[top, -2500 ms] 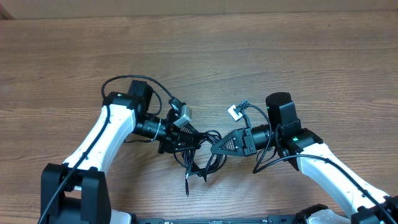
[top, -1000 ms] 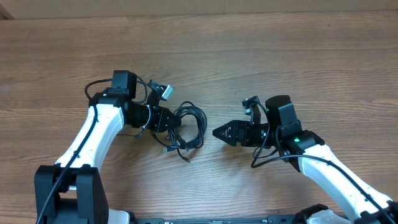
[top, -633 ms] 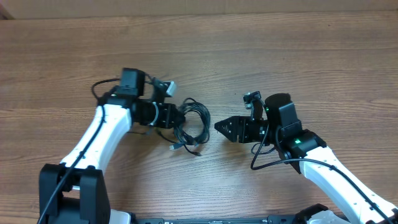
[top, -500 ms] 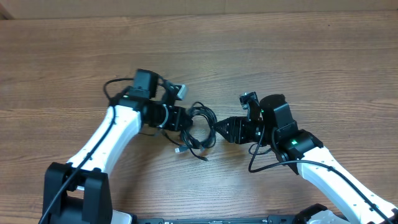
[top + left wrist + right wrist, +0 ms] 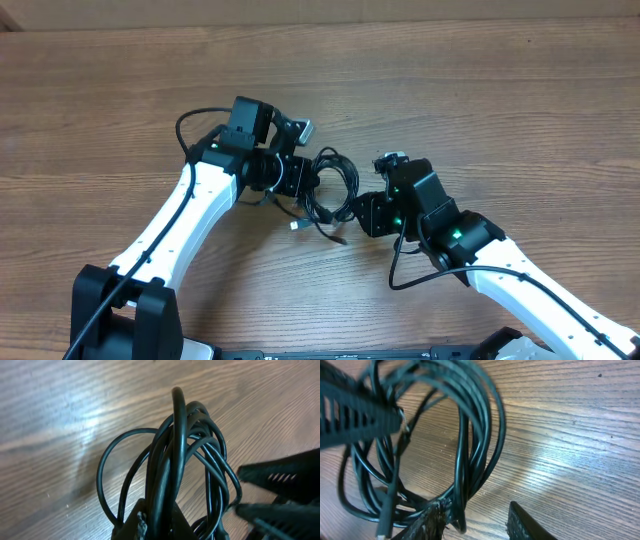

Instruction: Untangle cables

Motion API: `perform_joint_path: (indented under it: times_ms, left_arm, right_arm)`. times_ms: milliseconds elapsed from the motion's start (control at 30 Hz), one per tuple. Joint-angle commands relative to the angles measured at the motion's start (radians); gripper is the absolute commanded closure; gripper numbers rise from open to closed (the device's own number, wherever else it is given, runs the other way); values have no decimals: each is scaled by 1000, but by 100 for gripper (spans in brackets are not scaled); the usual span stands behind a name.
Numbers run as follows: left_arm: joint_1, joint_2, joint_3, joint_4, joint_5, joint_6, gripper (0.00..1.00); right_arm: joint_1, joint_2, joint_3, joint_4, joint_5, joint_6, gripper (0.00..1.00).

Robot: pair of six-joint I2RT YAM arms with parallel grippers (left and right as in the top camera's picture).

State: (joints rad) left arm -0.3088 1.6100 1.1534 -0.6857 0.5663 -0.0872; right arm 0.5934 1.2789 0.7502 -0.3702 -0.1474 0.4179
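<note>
Robotics lab / test bench, by the look of it. Evidence: 2 white-shelled robot arms w/ black joints, left arm (image 5: 175, 225) & right arm (image 5: 520, 285), both rising from a black frame (image 5: 350, 352) at the near edge of a light-brown wood-grain laminate surface (image 5: 480, 90). Each ends in a black 2-finger tool: left end effector (image 5: 310, 184), right end effector (image 5: 351, 211). Thick black wires (image 5: 190, 130) run exposed along the arms. Small green status light (image 5: 453, 237) glows on the right arm. Cams: 1 overhead, 1 per wrist looking along the fingers, i.e. an instrumented rig. Wrist views show a bright glare patch (image 5: 92, 425) on the laminate, typical of indoor ceiling lighting.
</note>
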Motion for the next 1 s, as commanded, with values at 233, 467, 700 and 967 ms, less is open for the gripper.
perform_joint_path:
  times_ms: [233, 467, 700, 967]
  left_arm:
    - [-64, -17, 56, 7, 63, -18, 96]
    - [-54, -17, 56, 16, 26, -19, 96]
    - [70, -17, 56, 18, -114, -181, 96]
    - [199, -17, 56, 17, -155, -375, 96]
  right_arm:
    - [13, -14, 26, 28, 41, -7, 81]
    - [5, -17, 29, 62, 21, -2, 96]
    - [-77, -98, 30, -12, -27, 80, 96]
    - [-144, -276, 30, -28, -39, 80, 96]
